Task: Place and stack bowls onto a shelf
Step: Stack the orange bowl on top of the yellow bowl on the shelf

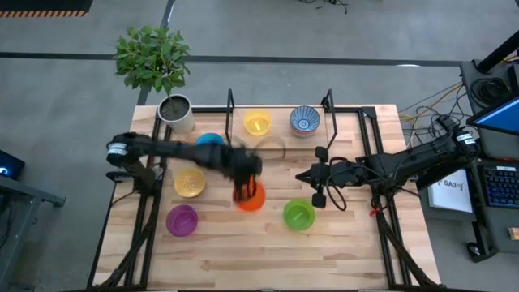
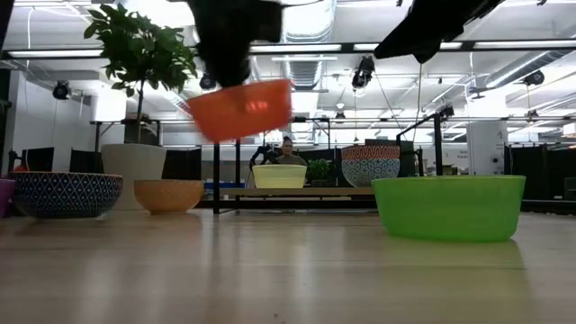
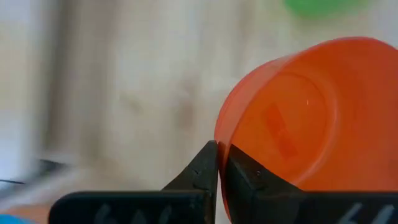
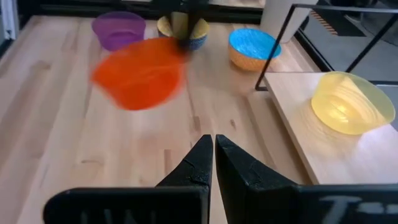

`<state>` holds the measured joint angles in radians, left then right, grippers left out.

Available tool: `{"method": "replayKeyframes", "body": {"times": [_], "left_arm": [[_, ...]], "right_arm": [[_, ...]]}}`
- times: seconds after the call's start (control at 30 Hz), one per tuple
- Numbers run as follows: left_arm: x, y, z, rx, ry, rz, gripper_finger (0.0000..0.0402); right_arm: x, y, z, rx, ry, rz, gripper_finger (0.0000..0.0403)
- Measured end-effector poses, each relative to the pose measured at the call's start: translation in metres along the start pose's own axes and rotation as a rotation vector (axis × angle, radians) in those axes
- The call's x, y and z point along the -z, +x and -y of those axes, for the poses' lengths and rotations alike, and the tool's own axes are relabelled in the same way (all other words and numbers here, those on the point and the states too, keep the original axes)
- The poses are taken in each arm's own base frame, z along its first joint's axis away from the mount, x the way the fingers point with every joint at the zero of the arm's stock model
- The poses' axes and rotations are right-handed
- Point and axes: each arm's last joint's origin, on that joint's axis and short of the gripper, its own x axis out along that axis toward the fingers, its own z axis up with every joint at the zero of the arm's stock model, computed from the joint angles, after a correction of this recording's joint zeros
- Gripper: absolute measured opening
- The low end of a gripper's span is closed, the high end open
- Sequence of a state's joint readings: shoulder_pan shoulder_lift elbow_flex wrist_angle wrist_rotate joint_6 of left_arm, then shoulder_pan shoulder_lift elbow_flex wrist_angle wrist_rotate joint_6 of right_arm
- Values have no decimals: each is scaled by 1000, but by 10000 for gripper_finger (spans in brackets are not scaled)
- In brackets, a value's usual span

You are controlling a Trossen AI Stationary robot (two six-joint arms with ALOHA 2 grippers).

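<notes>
Left claw [image 1: 243,188] pinches the rim of the orange-red bowl [image 2: 241,108], a plain, smooth-walled, glossy vessel, and holds it tilted in the air clear of the worktop [image 1: 243,243]. Beside this claw on the worktop lie the mustard dotted bowl [image 1: 189,182] and the purple bowl [image 1: 182,220]; the green bowl [image 1: 298,213] sits on its other side, toward the right claw [image 1: 306,175]. The right claw hangs high above the worktop near the green bowl, fingers pressed together on nothing. Beyond both claws, the shelf [image 1: 280,148] carries the yellow bowl [image 1: 257,122] and the blue-white patterned bowl [image 1: 305,120], set side by side and apart.
</notes>
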<state>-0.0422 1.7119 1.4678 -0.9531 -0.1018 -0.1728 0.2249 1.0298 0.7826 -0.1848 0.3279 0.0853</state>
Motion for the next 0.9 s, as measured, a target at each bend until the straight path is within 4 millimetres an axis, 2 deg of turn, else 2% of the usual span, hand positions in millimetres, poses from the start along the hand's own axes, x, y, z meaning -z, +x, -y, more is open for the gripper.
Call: {"method": "replayKeyframes", "body": {"times": [0.17,0.3,0.4,0.57,0.67,0.9], "left_arm": [[-36,-39,-81,-105,-109,137,0],[-46,-58,-145,-192,-225,207,0],[-47,-60,-180,-236,-296,217,0],[-51,-50,-215,-266,-366,198,0],[-54,-37,-232,-272,-399,147,0],[-63,-3,-249,-271,-460,4,0]], "right_arm": [[0,-5,0,-27,0,-1,9],[0,-6,0,-28,1,-3,9],[0,-5,0,-28,-6,-3,9],[0,-5,0,-28,-11,-3,9],[0,-5,0,-28,-12,-7,9],[2,-5,0,-26,-10,-27,9]]}}
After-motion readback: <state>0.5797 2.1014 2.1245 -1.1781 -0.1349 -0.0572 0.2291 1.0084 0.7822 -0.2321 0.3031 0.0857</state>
